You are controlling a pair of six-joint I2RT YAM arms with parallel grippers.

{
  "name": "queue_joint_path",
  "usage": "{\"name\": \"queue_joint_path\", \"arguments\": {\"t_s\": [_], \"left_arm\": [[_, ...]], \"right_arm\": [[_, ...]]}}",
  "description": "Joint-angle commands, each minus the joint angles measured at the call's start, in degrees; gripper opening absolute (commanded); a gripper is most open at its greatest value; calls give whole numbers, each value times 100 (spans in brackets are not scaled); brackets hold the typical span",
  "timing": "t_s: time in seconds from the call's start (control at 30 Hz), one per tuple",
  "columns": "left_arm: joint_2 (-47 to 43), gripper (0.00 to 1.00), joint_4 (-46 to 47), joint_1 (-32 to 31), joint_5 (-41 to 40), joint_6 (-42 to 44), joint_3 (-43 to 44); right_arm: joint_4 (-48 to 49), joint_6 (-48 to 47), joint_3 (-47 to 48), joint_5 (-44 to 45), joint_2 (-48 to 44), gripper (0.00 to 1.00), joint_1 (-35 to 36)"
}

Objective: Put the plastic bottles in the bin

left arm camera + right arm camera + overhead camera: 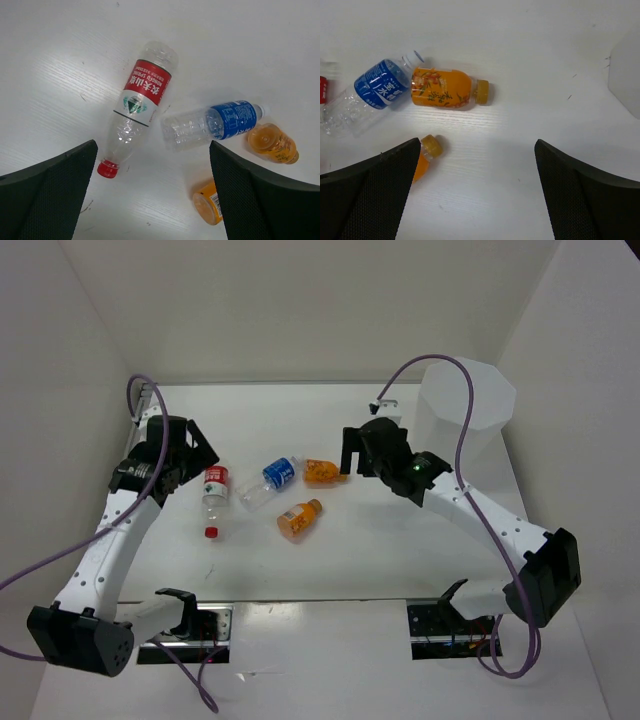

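four plastic bottles lie on their sides on the table (400, 550): red-label bottle (213, 495), blue-label bottle (268, 480), far orange bottle (322, 471), near orange bottle (299, 519). the translucent bin (465, 420) stands at the far right, well apart. left gripper (198, 452) and right gripper (352, 462) both hang spread wide, holding nothing.

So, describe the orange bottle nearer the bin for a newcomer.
Find the tall white bin at the table's far right, then look left. The first bottle met, lying flat, is it. Unlike the other orange bottle, it lies beside the blue-label bottle's cap.
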Motion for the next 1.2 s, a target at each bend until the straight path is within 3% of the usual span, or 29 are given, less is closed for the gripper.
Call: {"name": "queue_joint_path", "arguments": {"t_s": [0.0, 0.13, 0.37, 0.73, 0.93, 1.17], "left_arm": [[-174, 100, -28, 41, 111, -46, 12], [-288, 100, 192, 41, 550, 297, -103], [-394, 100, 437, 41, 1209, 701, -103], [-280, 100, 605, 41, 1711, 930, -340], [-104, 100, 605, 41, 1764, 983, -340], [54, 100, 605, 41, 1764, 1036, -340]], "right_arm": [[414, -251, -74, 121, -384, 100, -22], [915, -901, -197, -705, -517, 100, -22], [1502, -1454, 67, -1476, 230, 100, -22], [1830, -3492, 664, -3157, 1803, 100, -22], [1522, -4337, 1060, -3193, 2568, 100, -22], [1786, -4531, 1121, -3245, 3139, 100, -400]]}}
